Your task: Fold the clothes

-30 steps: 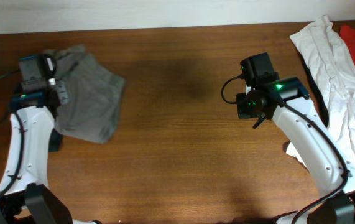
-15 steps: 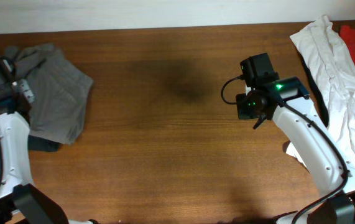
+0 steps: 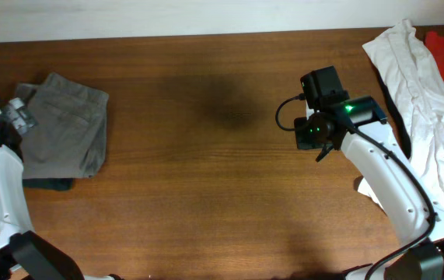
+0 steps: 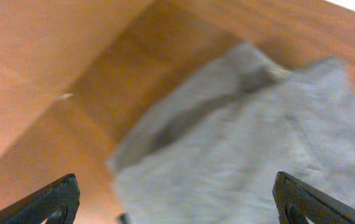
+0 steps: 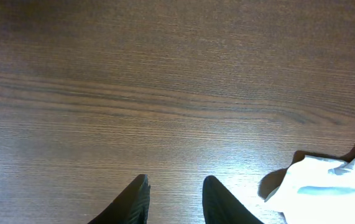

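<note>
Folded grey-olive shorts lie at the table's left edge; left gripper spread wide over them, right gripper narrowly parted, empty.

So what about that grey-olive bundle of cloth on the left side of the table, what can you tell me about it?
The grey-olive cotton-looking shorts lie folded into a rough, flat rectangle near the left edge of the brown wooden table. Faint seams run down the top layer. A darker strip of fabric peeks out under the lower edge; whether it belongs to them I cannot tell. The left gripper hovers over them, fingers spread wide, holding nothing.
</note>
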Action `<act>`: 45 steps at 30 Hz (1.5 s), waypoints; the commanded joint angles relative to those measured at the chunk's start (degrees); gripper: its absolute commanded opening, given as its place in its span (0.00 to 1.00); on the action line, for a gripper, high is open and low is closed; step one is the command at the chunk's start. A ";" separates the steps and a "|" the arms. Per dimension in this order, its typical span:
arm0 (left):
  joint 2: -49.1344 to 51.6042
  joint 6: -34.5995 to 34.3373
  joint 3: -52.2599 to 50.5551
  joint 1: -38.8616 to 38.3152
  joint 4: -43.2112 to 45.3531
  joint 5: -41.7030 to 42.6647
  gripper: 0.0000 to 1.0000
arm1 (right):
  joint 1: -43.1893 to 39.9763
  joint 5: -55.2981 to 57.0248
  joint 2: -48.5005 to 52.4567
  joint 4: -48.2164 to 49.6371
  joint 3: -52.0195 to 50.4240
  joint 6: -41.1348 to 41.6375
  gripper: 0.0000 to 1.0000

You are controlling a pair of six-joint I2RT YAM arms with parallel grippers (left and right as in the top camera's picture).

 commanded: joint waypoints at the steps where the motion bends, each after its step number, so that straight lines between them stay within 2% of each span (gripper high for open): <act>1: -0.48 -1.20 1.55 -3.82 -0.57 8.94 0.99 | -0.31 -0.42 -0.98 -0.22 0.68 0.24 0.34; 6: -0.48 -1.16 1.55 -12.35 -2.64 10.51 0.99 | -0.31 -4.79 -0.98 1.38 0.68 0.22 0.53; 7: -0.46 -1.16 1.55 -14.12 -3.26 10.51 0.99 | -0.31 -6.29 -0.98 2.16 0.68 0.24 0.60; 9: -0.46 -1.16 1.55 -18.05 -4.98 10.51 0.99 | -0.31 -9.49 -0.98 3.91 0.68 0.24 0.84; 11: -0.46 -0.66 1.55 -22.05 -7.80 10.54 0.99 | -0.31 -12.09 -0.98 6.01 0.68 0.24 0.99; 14: -0.48 0.57 1.88 -26.71 -14.86 10.93 0.99 | -0.50 -11.65 -0.98 7.28 0.68 0.22 0.99; 17: -0.50 0.52 3.32 -29.22 -24.55 15.10 0.99 | -1.55 -10.88 -1.14 5.73 0.74 0.26 0.99; 22: -1.29 -0.20 5.97 -29.81 -40.68 22.32 0.99 | -4.04 -10.88 -4.26 0.07 0.81 1.75 0.99; 28: -3.82 -0.81 5.75 -29.81 -52.26 22.25 0.99 | -4.26 -10.82 -12.22 -5.14 0.76 2.56 1.00; 32: -9.14 -0.98 4.76 -29.81 -52.15 20.26 0.99 | -4.26 -9.66 -19.41 -6.38 -0.74 5.73 1.00; 37: -22.88 -1.01 -0.48 -29.83 -45.83 20.13 0.99 | -3.37 -6.88 -33.00 -2.71 -9.62 6.49 1.00; 45: -59.25 -0.98 -22.64 -31.10 -20.98 17.31 0.99 | 2.60 4.87 -61.72 10.47 -32.68 8.26 0.99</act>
